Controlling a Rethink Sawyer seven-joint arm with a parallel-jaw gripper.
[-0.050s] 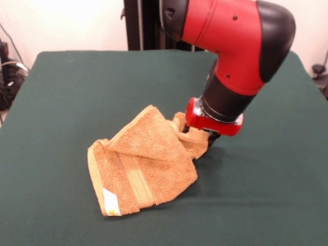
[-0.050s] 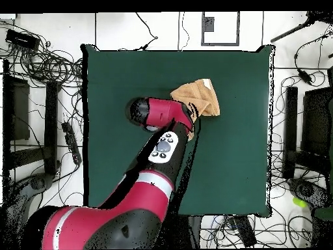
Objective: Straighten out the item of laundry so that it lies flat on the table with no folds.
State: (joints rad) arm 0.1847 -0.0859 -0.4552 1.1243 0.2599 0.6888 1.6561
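Fingers open around towel corner; rest folded just beside

One towel lies on one table, crumpled into a folded heap, at about 7 o'clock from the table's centre in the front view and about 1 o'clock in the overhead view. It carries one white label, at the heap's 7 o'clock corner, and one smoother woven band. One red and black arm reaches over the table, ending in one gripper at the towel's 3 o'clock edge; its tips are hidden in the cloth.
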